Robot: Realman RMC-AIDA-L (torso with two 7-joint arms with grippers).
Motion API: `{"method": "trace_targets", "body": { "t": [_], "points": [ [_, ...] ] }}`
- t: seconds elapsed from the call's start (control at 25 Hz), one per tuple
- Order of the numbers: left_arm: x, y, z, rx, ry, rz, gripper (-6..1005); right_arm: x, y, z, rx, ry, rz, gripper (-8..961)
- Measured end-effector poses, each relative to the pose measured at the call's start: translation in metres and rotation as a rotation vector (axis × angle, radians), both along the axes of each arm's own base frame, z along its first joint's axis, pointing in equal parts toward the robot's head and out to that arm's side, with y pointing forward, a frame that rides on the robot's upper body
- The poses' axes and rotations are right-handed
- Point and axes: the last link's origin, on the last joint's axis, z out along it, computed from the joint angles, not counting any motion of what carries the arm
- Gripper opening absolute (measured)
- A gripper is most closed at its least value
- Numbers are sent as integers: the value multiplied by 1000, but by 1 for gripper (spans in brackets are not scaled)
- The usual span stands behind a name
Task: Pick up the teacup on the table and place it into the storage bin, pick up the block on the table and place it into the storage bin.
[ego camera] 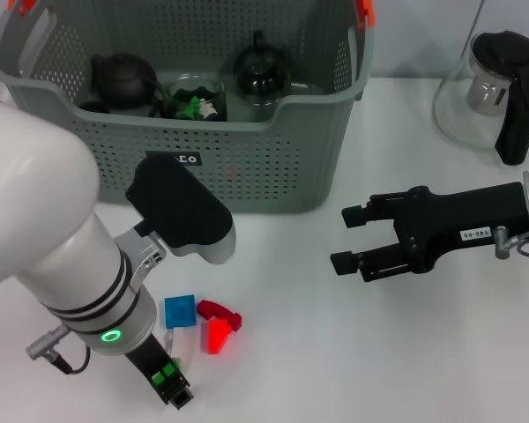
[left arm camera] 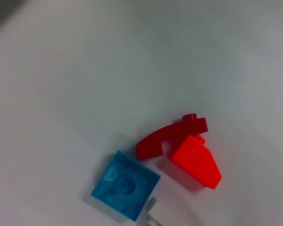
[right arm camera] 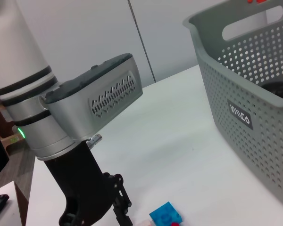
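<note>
The grey-green storage bin stands at the back of the white table; its wall also shows in the right wrist view. Inside it a clear glass teacup sits between two dark teapots. A blue block and a red block with a dark red curved piece lie on the table in front of the bin. My left gripper rests on the table just left of and nearer than these blocks. My right gripper is open and empty to the right of the bin.
A glass pitcher with a black lid and handle stands at the back right. A small pale piece lies beside the blue block. My bulky left arm covers the table's left side.
</note>
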Motion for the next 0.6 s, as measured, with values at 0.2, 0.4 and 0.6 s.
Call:
{"method": "trace_targets", "body": {
  "t": [0.2, 0.4, 0.6],
  "points": [
    [0, -1, -2, -4, 21, -18, 529, -1, 0, 0, -2, 1, 3, 866],
    [-2, 1, -1, 13, 52, -26, 296, 0, 0, 0, -2, 1, 0, 866],
    [0, 3, 0, 23, 51, -36, 230, 1, -1, 1, 5, 4, 2, 866]
  ]
}}
